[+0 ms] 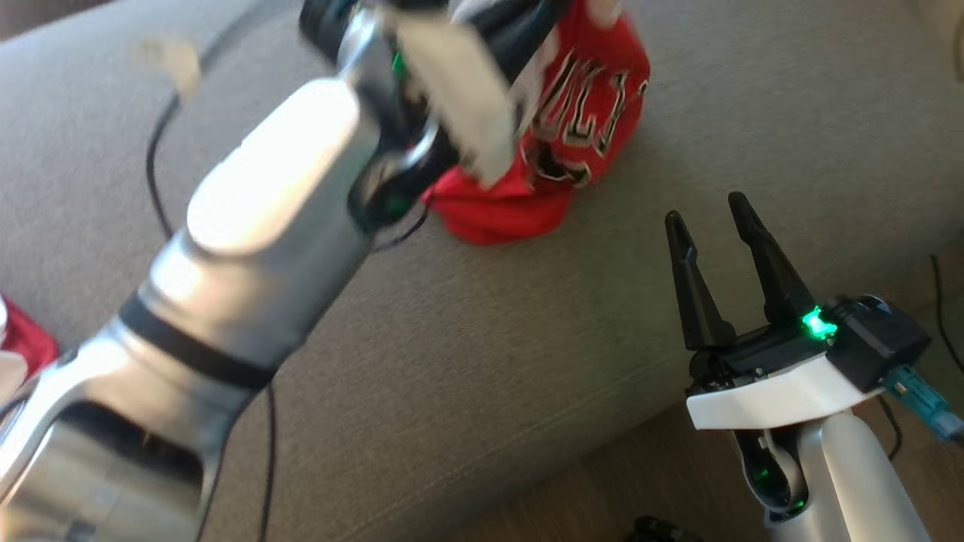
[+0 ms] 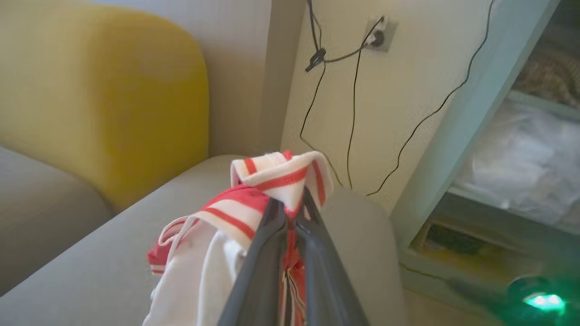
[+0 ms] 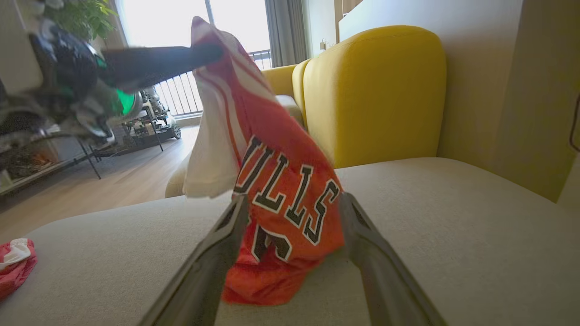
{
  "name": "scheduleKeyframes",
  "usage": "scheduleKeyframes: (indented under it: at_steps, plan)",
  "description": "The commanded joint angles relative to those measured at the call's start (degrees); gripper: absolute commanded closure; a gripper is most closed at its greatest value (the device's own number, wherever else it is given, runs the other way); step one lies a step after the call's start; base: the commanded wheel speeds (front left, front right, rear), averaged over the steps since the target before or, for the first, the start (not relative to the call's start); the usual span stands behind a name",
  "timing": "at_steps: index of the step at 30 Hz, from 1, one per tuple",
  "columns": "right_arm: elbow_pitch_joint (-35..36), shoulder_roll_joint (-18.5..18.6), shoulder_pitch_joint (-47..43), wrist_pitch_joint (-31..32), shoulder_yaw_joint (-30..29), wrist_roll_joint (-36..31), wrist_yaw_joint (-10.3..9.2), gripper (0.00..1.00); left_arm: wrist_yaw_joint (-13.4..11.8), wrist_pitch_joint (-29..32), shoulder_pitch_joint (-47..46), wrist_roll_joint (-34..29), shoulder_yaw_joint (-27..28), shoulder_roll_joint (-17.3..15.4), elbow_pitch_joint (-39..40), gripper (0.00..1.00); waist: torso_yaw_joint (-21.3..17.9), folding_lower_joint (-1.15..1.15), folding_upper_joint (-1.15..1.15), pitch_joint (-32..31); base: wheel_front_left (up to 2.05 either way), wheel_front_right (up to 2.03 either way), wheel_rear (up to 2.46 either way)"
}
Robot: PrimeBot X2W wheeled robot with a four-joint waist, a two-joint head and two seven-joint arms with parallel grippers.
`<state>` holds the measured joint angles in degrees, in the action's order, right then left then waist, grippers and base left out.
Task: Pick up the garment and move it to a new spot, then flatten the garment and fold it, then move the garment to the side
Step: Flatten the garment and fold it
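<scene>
The red Bulls jersey (image 1: pixel 587 113), upper centre, is pinched by its striped trim in the closed left tool (image 2: pixel 292 206); the right tool (image 1: pixel 703 207) is spread wide. The thin grip could be lost if jerked

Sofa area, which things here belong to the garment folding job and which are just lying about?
Job: red jersey; left gripper, shut on its striped edge; open right gripper; grey sofa seat.
Lying about: second red garment; yellow cushion; wall socket with cables.
</scene>
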<state>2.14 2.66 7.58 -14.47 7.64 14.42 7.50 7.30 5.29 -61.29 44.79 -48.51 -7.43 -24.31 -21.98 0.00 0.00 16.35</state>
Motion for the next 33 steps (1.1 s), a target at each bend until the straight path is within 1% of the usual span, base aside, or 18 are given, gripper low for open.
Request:
scheduleKeyframes:
  at_steps: [1,3,5,9,11,13,15,17,18,21,26,30,33]
  plan:
    - [1.6,0.2,0.4,-0.5,1.2,0.6,-0.01,0.00,-0.5,1.2,-4.4,1.1,2.7,0.6,2.8,1.00,-2.1,0.00,0.00,-2.3,0.00,0.00,0.00]
    - [1.4,0.2,0.4,-0.5,1.2,1.0,-0.01,0.00,-2.1,3.1,-7.8,3.3,4.7,2.1,3.6,1.00,-2.6,0.00,0.00,-3.2,0.00,0.00,0.00]
    - [1.4,0.2,0.5,-0.5,1.2,1.0,-0.01,0.00,-3.8,3.0,-11.0,4.5,6.6,3.1,3.5,1.00,-2.8,0.00,0.00,-4.0,0.00,0.00,0.00]
    - [1.7,0.2,0.3,-0.5,1.1,0.6,-0.01,0.00,-8.2,-0.5,-16.8,6.7,11.1,4.1,0.8,1.00,-2.1,0.00,0.00,-5.3,0.00,0.00,0.00]
    - [1.9,0.2,0.1,-0.5,0.9,0.5,-0.01,0.00,-10.6,-2.9,-19.6,7.8,13.2,4.4,-1.0,1.00,-1.2,0.00,0.00,-5.5,0.00,0.00,0.00]
    - [2.0,0.2,-0.2,-0.5,0.8,0.4,-0.01,0.00,-13.0,-4.9,-22.1,8.8,14.7,4.5,-3.3,1.00,0.0,0.00,0.00,-5.6,0.00,0.00,0.00]
    - [2.1,0.2,-0.4,-0.5,0.7,0.4,-0.01,0.00,-14.8,-5.9,-23.3,8.9,15.1,4.5,-7.0,1.00,1.2,0.00,0.00,-5.9,0.00,0.00,0.00]
    - [2.2,0.2,-0.4,-0.5,0.7,0.5,-0.01,0.00,-16.0,-6.2,-22.5,8.6,15.0,4.2,-11.6,1.00,2.0,0.00,0.00,-5.9,0.00,0.00,0.00]
    - [2.2,0.2,-0.3,-0.5,0.7,0.6,-0.01,0.00,-16.4,-6.4,-21.5,8.4,14.9,3.4,-13.9,1.00,2.2,0.00,0.00,-5.9,0.00,0.00,0.00]
    - [2.2,0.2,-0.1,-0.5,0.9,0.7,-0.01,0.00,-16.6,-7.5,-16.6,8.5,15.4,0.2,-19.9,1.00,2.8,0.00,0.00,-5.7,0.00,0.00,0.00]
    - [2.0,0.2,-0.3,-0.5,0.8,0.3,-0.01,0.00,-13.9,-9.5,-5.8,9.7,16.3,-6.4,-26.7,1.00,3.4,0.00,0.00,-4.9,0.00,0.00,0.00]
    - [1.5,0.2,-0.5,-0.5,0.8,-0.9,-0.01,0.00,-12.3,-12.3,0.7,9.0,16.3,-12.0,-30.1,1.00,4.7,0.00,0.00,-3.9,0.00,0.00,0.00]
    - [0.9,0.2,-0.7,-0.5,1.0,-2.0,-0.01,0.00,-11.4,-13.7,3.6,8.8,16.4,-14.8,-31.7,1.00,6.0,0.00,0.00,-3.2,0.00,0.00,0.00]
